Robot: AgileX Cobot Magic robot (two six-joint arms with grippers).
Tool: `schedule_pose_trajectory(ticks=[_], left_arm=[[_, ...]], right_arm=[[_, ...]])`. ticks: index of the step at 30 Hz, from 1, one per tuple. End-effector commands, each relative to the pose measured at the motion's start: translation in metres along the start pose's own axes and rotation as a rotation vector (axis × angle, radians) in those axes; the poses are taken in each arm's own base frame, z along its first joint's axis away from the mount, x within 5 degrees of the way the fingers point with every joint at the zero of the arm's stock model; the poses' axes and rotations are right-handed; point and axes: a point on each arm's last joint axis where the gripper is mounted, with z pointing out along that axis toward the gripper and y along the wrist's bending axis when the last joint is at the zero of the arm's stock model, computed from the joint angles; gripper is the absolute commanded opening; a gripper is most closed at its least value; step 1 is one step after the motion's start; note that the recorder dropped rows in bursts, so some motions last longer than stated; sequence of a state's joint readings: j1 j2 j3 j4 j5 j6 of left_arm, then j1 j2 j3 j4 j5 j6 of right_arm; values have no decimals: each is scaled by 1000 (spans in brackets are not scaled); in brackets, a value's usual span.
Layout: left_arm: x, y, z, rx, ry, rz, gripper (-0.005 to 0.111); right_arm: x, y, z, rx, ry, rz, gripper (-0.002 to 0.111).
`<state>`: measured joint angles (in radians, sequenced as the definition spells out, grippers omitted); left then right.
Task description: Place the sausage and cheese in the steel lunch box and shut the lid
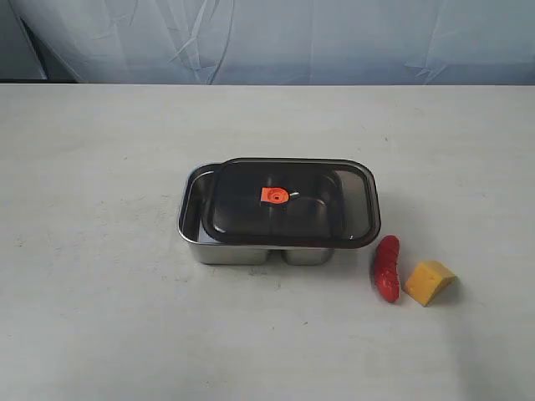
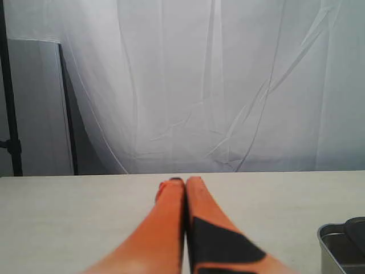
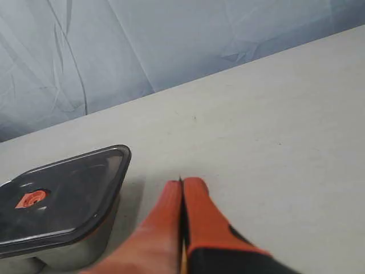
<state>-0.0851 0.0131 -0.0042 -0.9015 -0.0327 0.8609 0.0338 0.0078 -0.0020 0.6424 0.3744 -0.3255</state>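
While left hand (image 2: 185,181) and right hand (image 3: 181,184) are shut, the sausage (image 1: 387,267) lies near-to-far.

I log four items on the table (image 1: 100,317). One steel lunch box (image 1: 191,219): shiny, rectangular, rounded corners, upright near the middle. One lid (image 1: 313,213): dark, see-through, black rim, orange valve tab (image 1: 272,196) at its centre. It rests askew on the box, shifted right in the exterior view, so a strip stays uncovered at the left. One sausage (image 1: 387,267): glossy red, slightly curved, lying just off the box's front right corner. One cheese (image 1: 430,282): yellow-orange wedge, just beside the sausage on its right.
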Motion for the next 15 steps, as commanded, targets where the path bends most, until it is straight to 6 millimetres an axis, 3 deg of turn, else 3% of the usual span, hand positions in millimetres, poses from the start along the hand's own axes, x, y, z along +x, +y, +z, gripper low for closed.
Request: schedule_pose_trajectory(ticks=[1, 4, 7, 10, 13, 14, 15], left_arm=[[1, -1, -1, 11, -1, -2, 0], [1, -1, -1, 11, -1, -2, 0], [1, -1, -1, 11, -1, -2, 0], [1, -1, -1, 11, -1, -2, 0], [1, -1, -1, 11, -1, -2, 0], [1, -1, -1, 11, -1, -2, 0], [1, -1, -1, 11, -1, -2, 0]], right_arm=[[-8, -2, -1, 18, -96, 41, 0], [-17, 2, -2, -77, -185, 525, 0], [-22, 3, -3, -125, -231, 750, 0], [-26, -2, -4, -96, -290, 786, 0], [-22, 4, -3, -146, -220, 793, 0], [-19, 9, -3, -179, -167, 772, 0], [-10, 21, -3, -259, -46, 610, 0]])
